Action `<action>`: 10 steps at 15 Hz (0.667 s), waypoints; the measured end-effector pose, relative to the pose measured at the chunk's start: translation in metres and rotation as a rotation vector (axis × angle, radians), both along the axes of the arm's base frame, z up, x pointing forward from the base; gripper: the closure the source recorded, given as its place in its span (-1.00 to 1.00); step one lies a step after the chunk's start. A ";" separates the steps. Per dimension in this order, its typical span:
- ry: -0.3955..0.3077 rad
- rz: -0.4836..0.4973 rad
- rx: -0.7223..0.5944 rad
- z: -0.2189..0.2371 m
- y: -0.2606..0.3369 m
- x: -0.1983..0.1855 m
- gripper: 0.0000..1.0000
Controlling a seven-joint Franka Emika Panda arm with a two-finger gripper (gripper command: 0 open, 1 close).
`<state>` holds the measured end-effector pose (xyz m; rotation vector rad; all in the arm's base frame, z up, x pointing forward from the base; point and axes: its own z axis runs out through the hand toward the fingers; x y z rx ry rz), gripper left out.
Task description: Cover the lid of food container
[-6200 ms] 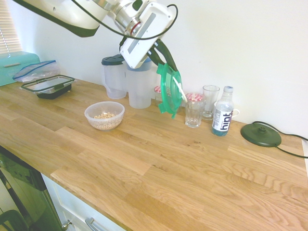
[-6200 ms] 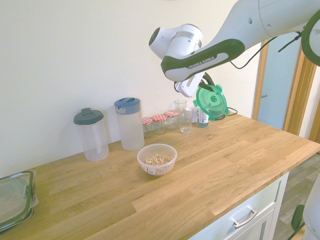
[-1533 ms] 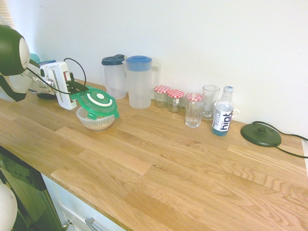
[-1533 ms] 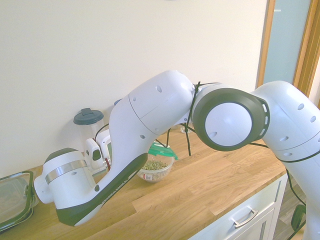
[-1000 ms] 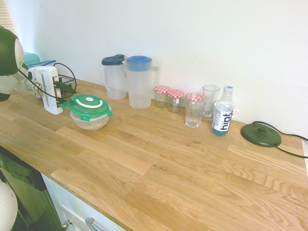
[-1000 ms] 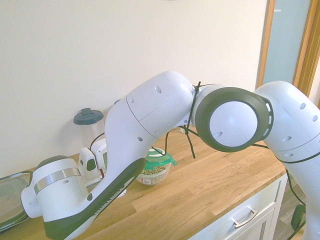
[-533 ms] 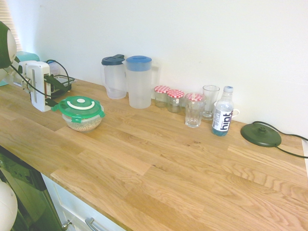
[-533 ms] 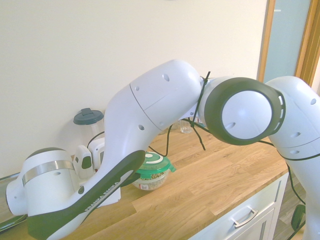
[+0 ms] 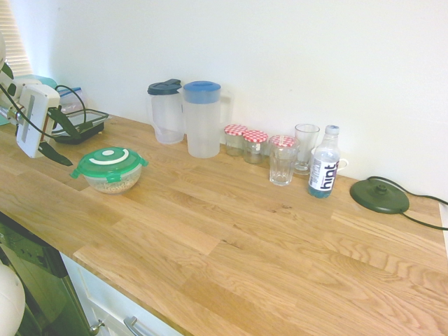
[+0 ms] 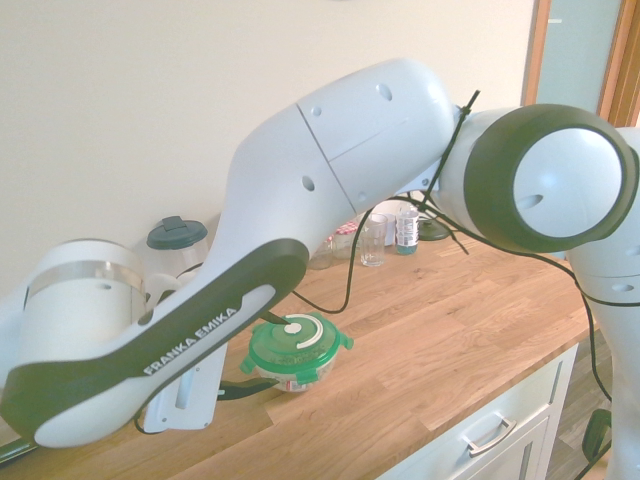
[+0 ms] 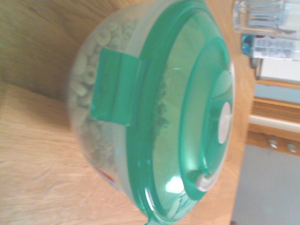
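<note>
We see the lid (image 9: 108,162) on the container (image 9: 110,183), which stands on the counter (image 9: 231,238). At its 9 o'clock, apart, hangs the gripper (image 9: 61,137). Two jugs (image 9: 201,119) stand at its 2 o'clock; jars (image 9: 245,143), glasses (image 9: 283,161) and a bottle (image 9: 324,171) follow at 3.

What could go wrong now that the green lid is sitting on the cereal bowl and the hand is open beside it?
1. The round translucent green plastic lid rests on the small clear plastic bowl of cereal, but a snap tab looks unlatched, so it may only sit loose.
2. The open hand is close beside the bowl; a careless swing could knock the bowl along the wooden counter.
</note>
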<state>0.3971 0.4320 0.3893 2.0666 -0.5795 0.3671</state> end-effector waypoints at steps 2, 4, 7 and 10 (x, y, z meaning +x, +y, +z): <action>0.047 0.018 0.110 0.031 -0.006 0.007 -1.00; 0.094 0.032 0.230 0.068 -0.034 0.016 -1.00; 0.156 0.024 0.429 0.101 -0.101 0.028 -1.00; 0.202 -0.004 0.638 0.119 -0.165 0.026 -1.00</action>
